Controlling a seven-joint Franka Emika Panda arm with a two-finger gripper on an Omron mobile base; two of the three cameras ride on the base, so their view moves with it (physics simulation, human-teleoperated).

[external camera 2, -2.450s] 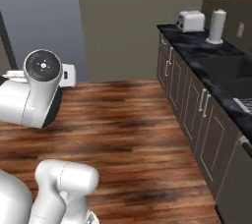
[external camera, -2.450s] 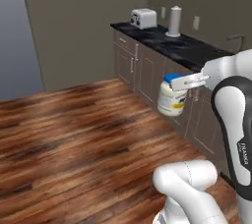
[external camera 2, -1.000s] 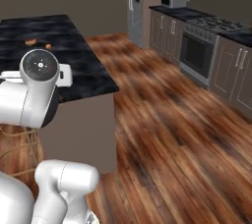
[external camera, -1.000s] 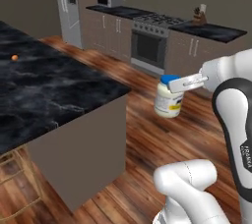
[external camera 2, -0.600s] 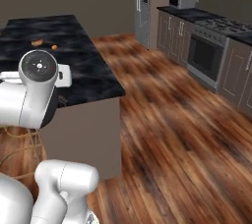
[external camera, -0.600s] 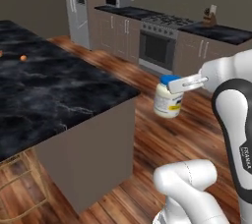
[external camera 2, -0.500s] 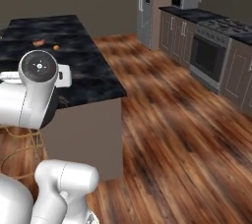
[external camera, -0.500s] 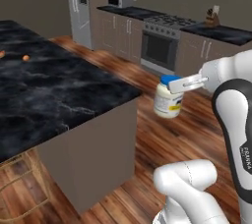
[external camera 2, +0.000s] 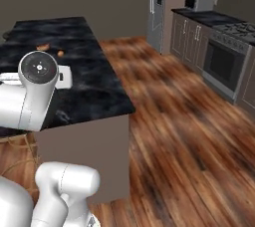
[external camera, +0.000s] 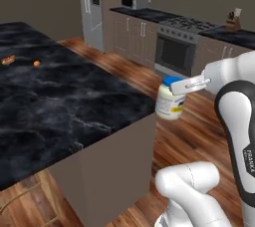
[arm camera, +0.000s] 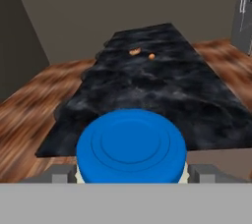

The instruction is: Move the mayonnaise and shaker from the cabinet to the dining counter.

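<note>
Gripping the mayonnaise [external camera: 171,102], the tool [external camera: 185,84] hangs just off the dining counter [external camera: 60,106] corner.

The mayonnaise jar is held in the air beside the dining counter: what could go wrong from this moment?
1. The mayonnaise jar hangs over the wooden floor, held near its blue lid by the end effector. If the grip slips, it likely falls to the floor.
2. The jar sits close to the dining counter's corner, so it may strike the edge when it moves across.
3. Two small orange items lie farther along the counter; placing near them could knock them.
</note>
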